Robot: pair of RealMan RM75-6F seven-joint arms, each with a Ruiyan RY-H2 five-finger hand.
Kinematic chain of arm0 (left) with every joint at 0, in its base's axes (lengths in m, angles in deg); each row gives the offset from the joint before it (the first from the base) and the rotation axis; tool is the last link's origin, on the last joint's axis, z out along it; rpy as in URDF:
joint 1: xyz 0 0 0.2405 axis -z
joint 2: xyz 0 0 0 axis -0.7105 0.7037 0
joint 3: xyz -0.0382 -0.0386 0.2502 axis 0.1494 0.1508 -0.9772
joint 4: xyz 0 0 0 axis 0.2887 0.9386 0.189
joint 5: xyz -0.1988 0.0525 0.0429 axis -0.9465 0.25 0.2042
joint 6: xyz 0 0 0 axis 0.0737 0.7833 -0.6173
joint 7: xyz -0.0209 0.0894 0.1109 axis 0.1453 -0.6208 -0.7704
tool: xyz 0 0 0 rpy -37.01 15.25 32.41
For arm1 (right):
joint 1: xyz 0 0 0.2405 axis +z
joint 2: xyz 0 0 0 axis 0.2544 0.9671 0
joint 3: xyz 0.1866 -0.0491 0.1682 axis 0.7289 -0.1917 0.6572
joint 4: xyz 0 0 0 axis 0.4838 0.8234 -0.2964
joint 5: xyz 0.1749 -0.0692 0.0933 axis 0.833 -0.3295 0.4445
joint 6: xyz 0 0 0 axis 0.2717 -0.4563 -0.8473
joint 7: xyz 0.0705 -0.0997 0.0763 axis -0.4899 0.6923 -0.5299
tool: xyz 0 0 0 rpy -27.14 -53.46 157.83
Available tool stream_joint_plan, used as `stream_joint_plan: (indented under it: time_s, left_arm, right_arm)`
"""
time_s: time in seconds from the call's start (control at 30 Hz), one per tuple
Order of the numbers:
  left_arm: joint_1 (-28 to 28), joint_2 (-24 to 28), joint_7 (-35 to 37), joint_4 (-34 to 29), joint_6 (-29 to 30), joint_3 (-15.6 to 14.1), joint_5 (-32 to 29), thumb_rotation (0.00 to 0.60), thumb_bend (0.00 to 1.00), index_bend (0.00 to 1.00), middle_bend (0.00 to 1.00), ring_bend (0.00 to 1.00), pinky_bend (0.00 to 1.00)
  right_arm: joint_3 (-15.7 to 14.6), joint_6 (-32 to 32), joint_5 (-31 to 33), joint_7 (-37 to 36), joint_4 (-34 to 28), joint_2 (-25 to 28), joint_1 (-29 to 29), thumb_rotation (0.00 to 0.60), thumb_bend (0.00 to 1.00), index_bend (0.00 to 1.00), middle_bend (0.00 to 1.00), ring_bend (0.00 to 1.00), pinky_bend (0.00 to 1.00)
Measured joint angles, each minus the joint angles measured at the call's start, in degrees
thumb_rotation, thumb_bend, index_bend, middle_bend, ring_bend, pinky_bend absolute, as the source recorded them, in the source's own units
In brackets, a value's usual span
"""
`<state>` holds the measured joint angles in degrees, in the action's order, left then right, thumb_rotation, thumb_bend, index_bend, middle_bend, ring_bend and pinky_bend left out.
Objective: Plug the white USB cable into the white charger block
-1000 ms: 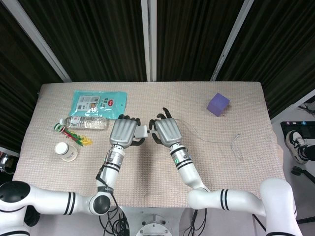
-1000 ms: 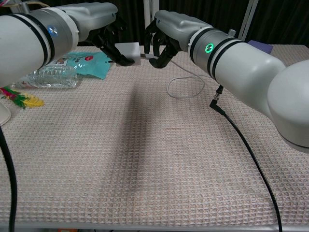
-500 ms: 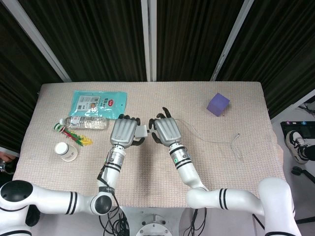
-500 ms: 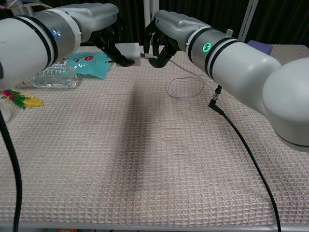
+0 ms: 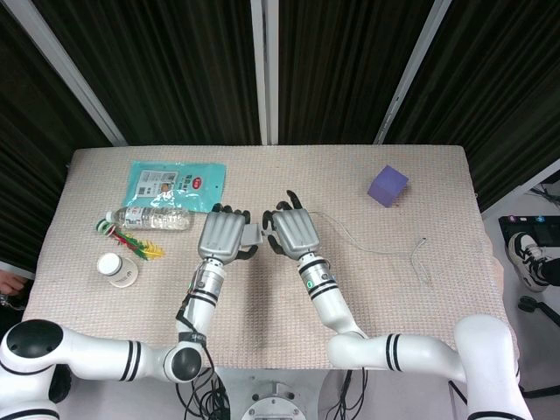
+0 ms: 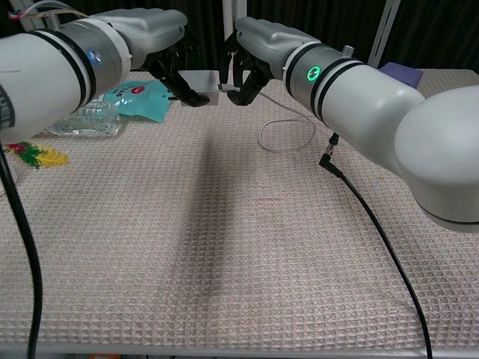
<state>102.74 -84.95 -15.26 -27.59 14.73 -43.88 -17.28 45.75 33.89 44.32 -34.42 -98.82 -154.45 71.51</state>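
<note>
Chest view had the left hand [image 6: 168, 45] gripping the white charger block [image 6: 200, 79] at eleven o'clock above the table, the right hand [image 6: 247, 56] pinching the white USB cable [image 6: 288, 134] plug against it, insertion apparently near but unconfirmed.

The white charger block [image 6: 200, 79] sat raised above the mat, gripped in the left hand [image 6: 161, 36]. The white cable [image 6: 288, 131] (thin, looping across the mat) ran up into the right hand [image 6: 251, 46], its plug end at the block's face.
</note>
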Motion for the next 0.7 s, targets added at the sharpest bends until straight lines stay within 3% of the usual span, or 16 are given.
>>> stream_joint_plan:
  time_s: [0.7]
  left_arm:
    - [-0.05,-0.39,2.91,0.95,-1.53,0.55,0.19,0.468,0.26,0.52,0.49,0.29,0.25]
  right_arm:
    - [0.40,-0.40,0.08,-2.05,1.87,-1.30,0.68,0.600,0.42,0.64,0.54,0.25,0.00]
